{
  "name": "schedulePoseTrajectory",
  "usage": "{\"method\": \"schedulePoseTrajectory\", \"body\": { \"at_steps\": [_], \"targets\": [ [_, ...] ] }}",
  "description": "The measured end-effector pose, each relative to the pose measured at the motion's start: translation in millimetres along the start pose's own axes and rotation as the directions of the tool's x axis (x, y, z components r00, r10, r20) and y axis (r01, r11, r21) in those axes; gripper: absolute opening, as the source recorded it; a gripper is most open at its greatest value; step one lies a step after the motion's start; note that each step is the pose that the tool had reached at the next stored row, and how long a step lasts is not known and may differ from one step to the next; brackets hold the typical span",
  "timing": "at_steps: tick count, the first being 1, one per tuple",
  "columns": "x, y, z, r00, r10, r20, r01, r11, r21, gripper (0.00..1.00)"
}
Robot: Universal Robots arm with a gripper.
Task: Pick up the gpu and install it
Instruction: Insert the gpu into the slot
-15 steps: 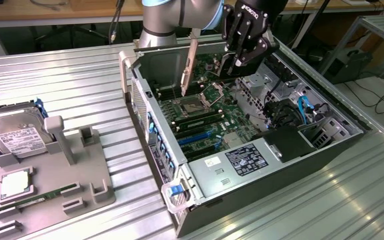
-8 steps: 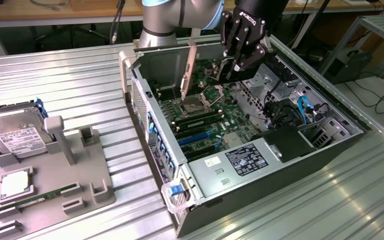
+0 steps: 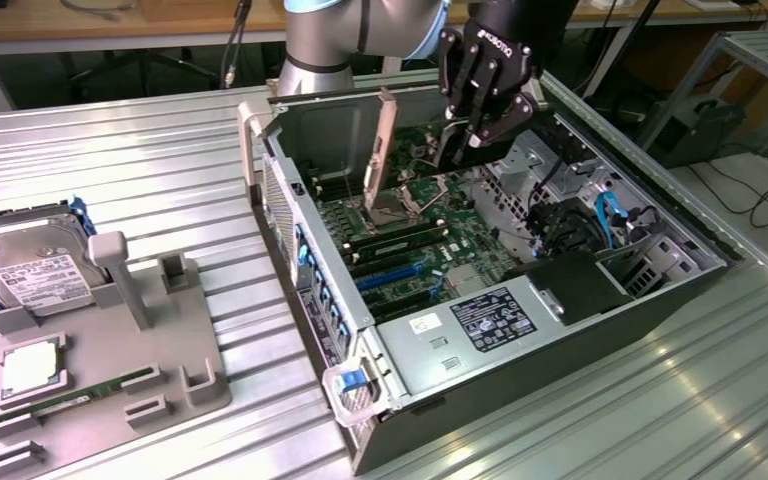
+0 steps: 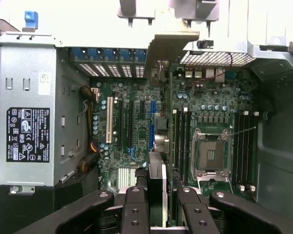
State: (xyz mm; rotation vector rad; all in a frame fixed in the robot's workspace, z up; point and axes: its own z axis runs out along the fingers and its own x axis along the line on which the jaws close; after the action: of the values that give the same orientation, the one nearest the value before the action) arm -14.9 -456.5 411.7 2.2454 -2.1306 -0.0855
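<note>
The ribbed metal table (image 3: 117, 160) carries an open computer case (image 3: 624, 300) lying on its side, its interior facing up. Inside it the green motherboard (image 3: 418, 240) spreads across the floor of the case, with the empty processor socket (image 4: 210, 156) and black memory slots (image 4: 245, 146) on one side and the white, black and blue expansion slots (image 4: 129, 124) on the other. A silver power supply with a black label (image 3: 491, 320) sits at the case end nearest the exterior camera. On the exterior view's left a grey holder tray (image 3: 117, 370) rests on the table, bearing a silver hard drive with a white label (image 3: 31, 270) and a narrow green memory stick (image 3: 71, 395). The grey arm (image 3: 324, 40) reaches down over the case, ending in the black gripper (image 3: 471, 135), which hangs just above the motherboard. Its fingers (image 4: 135, 209) are closed on the gpu (image 4: 156, 180), which the wrist view shows edge-on, thin and dark, pinched between the pads and standing upright over the board. In the exterior view the card's silver end bracket (image 3: 379, 150) stands tall inside the case, beside the gripper and near the rear wall. Whether the card's lower edge touches a slot cannot be told.
</note>
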Motion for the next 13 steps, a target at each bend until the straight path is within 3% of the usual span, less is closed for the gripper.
{"method": "schedulePoseTrajectory", "body": {
  "at_steps": [13],
  "targets": [
    [0.1, -0.4, 6.4, 0.9997, -0.025, -0.002, 0.025, 0.9997, 0.0001, 0.28]
  ]
}}
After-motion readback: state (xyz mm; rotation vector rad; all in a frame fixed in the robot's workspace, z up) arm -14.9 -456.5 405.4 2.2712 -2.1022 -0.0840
